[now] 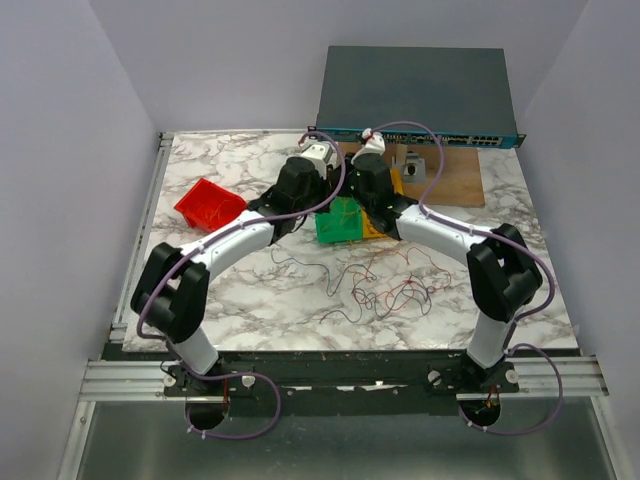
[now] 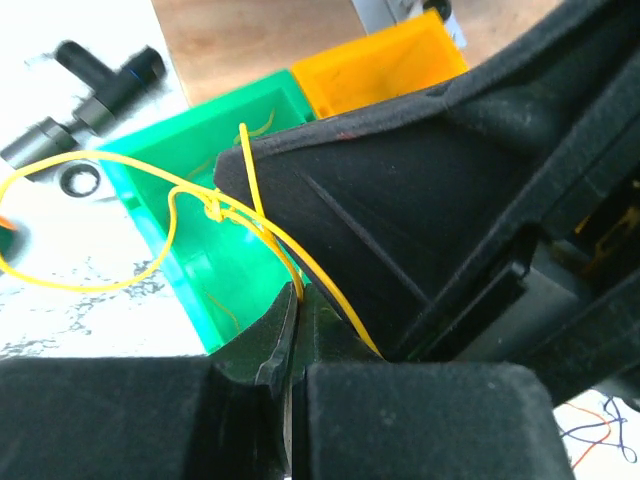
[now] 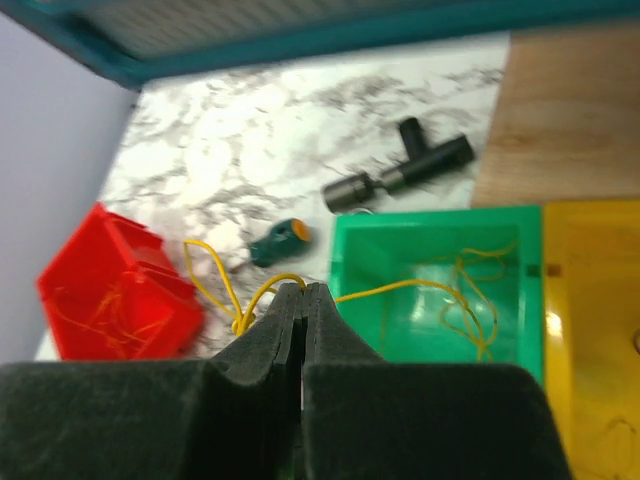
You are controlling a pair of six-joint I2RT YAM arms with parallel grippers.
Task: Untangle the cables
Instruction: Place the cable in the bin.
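1. The left gripper (image 2: 292, 330) is fully closed. A thin yellow flexible wire (image 2: 212, 207) is pinched in the seam between its black foam-faced fingers.
2. The right gripper (image 3: 303, 292) is likewise fully closed, and the same yellow wire is clamped at its tip.
3. Both grippers are held close together above the green rectangular plastic bin (image 3: 430, 215). This placement is judged to keep the short span between the two grips taut so that the wire can be worked free.
4. A small knot (image 3: 238, 322) is seen just beside the right fingertips, with an open loop hanging beyond it. The knot is judged to be the current point of work.
5. The tail of the held wire is draped over the rim into the green bin, where further yellow coils are seen.
6. The remaining cables (image 1: 385, 290), red, orange and dark, are spread in a loose tangle on the white marble-patterned table (image 1: 250, 300) between the arm bases.
7. The wires are hair-thin and limp, and they hold curls. Slipping from the foam pads is judged possible.
8. A red tilted plastic bin (image 3: 90, 260) holding thin wires is set to the left. A yellow smooth-walled plastic bin (image 3: 590, 260) adjoins the green bin on the right.
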